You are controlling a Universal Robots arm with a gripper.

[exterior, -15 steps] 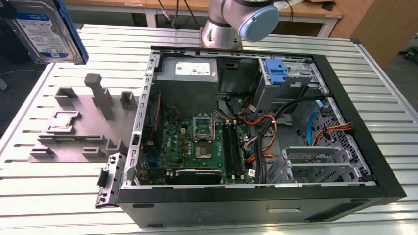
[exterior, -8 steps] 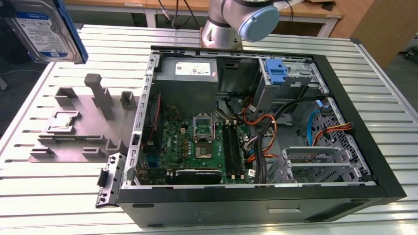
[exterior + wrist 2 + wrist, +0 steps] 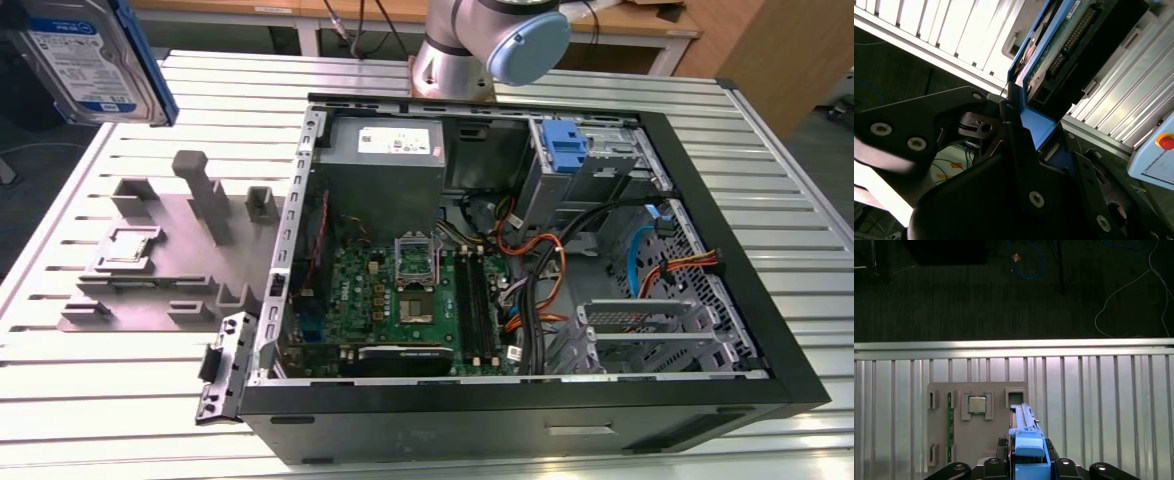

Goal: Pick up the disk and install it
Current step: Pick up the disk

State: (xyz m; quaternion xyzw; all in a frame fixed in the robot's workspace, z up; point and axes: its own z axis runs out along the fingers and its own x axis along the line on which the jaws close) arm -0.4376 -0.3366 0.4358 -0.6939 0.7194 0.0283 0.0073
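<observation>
Second wrist view puts the gripper (image 3: pixel 1036 127) nearest: its black fingers (image 3: pixel 1014 130) are pressed together on the blue carrier end of the disk (image 3: pixel 1054 50), probably so the drive body and connector edge stay free to slide into a bay. In the first wrist view the disk (image 3: pixel 1024 420) stands on edge over the grey fixture (image 3: pixel 979 440). Its slots seem meant to hold parts upright for such a pinch, and a processor chip (image 3: pixel 977 404) lies in one pocket. In the exterior view the disk (image 3: pixel 87 60) hangs at the frame's upper left, well clear of the worktop (image 3: pixel 80 400). Farther off, the computer case (image 3: pixel 787 330) lies on its side with the panel off, presumably to open the drive cage (image 3: pixel 601 150) from above.
</observation>
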